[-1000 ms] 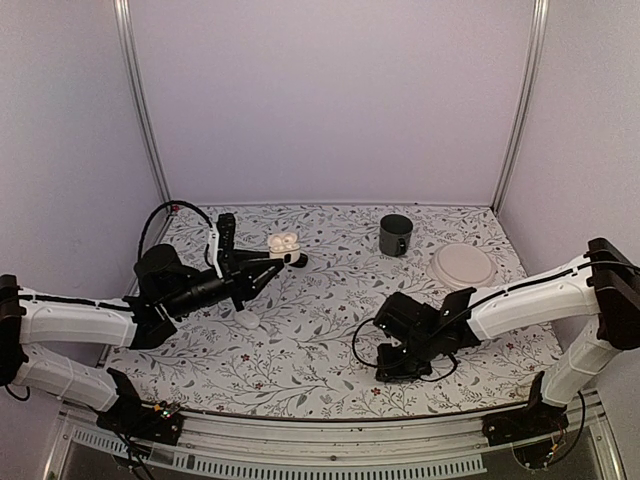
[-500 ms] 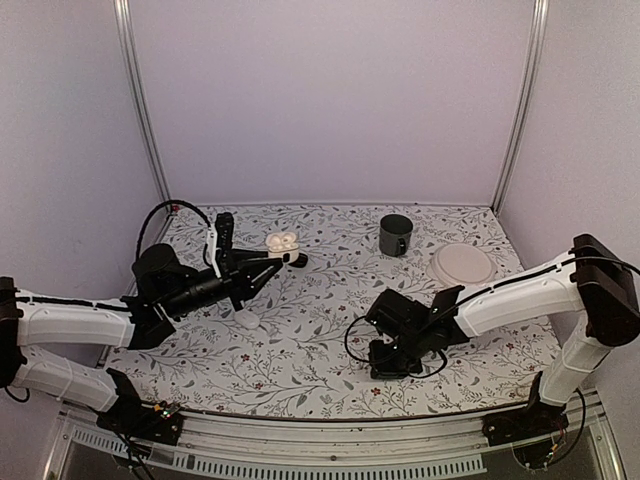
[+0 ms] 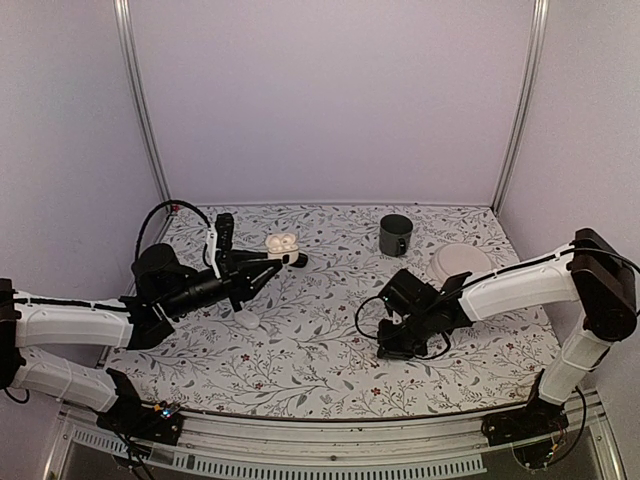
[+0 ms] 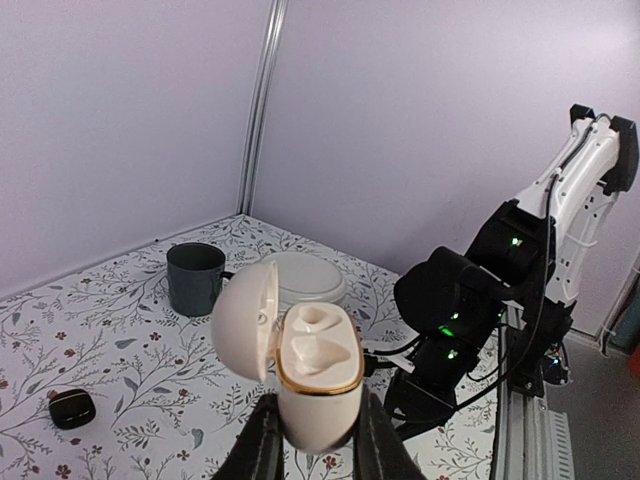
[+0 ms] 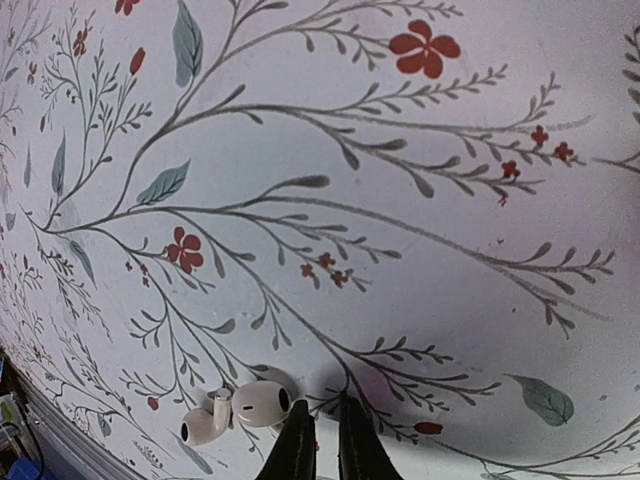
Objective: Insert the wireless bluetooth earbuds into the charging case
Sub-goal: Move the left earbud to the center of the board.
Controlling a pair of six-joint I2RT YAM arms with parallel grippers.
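Note:
My left gripper point(image 4: 318, 418) is shut on the cream charging case point(image 4: 318, 385) and holds it upright above the table, lid swung open to the left, both moulded wells showing. From above, the case point(image 3: 283, 242) sits at the tip of the left gripper point(image 3: 281, 259), at the back left. Two white earbuds point(image 5: 262, 403) point(image 5: 205, 425) lie side by side on the floral tablecloth. My right gripper point(image 5: 322, 422) points down at the cloth just right of them, fingers almost together with nothing between them. In the top view the earbuds show faintly just front-left of the right gripper's tip.
A dark mug point(image 3: 395, 234) stands at the back centre, with a pale plate point(image 3: 462, 265) to its right. A small black case point(image 4: 72, 408) lies on the cloth. A white object point(image 3: 246, 318) sits under the left arm. Black cables loop around the right wrist.
The right gripper's fingers have closed together, and the right arm has shifted slightly toward the back of the table. The left arm and the case have stayed still.

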